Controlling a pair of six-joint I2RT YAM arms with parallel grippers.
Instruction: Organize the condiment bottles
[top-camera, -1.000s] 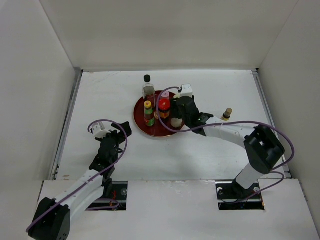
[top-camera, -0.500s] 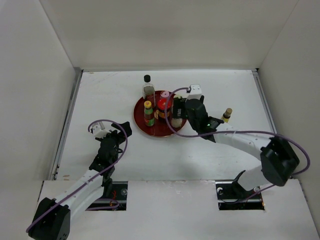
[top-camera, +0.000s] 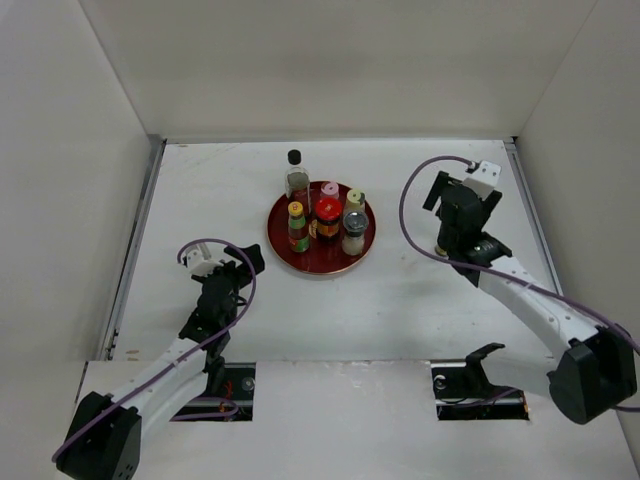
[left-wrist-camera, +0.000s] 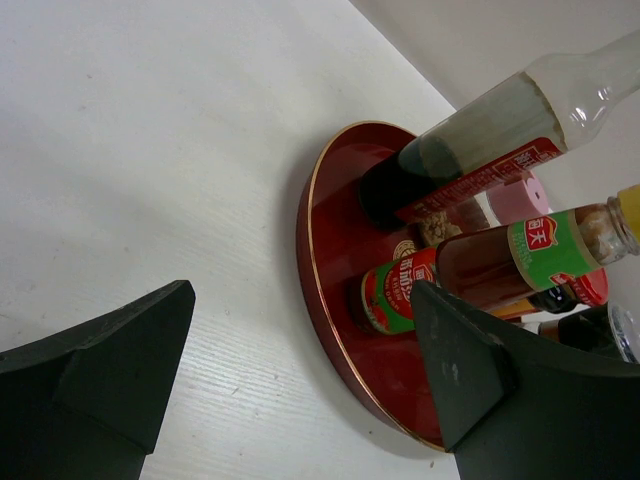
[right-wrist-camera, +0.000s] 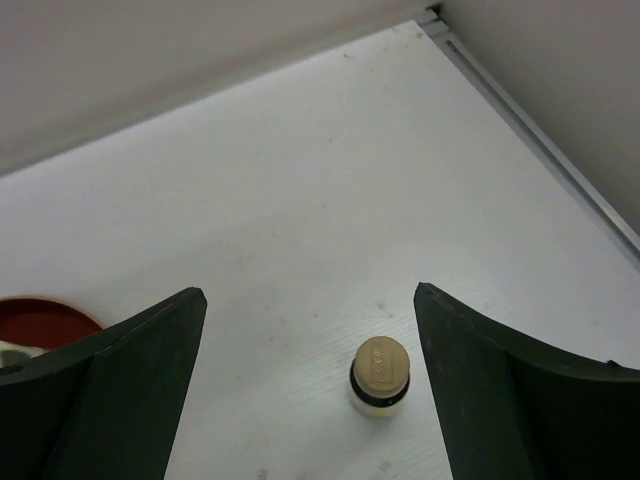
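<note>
White table (top-camera: 200, 190), white walls (top-camera: 330, 60) on three sides. Six bottles (top-camera: 328, 210) upright on red tray (top-camera: 285, 262). Gold-capped jar (right-wrist-camera: 380, 375) stands apart, right. Left gripper (left-wrist-camera: 300, 300) and right gripper (right-wrist-camera: 308, 295) both gape wide, empty.

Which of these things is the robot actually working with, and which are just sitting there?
Job: tall bottle, yellow-capped, pink-capped, red-capped jar, green-capped, grey-capped, gold-capped bottle, red tray.
Just there: purple cables, white walls.
</note>
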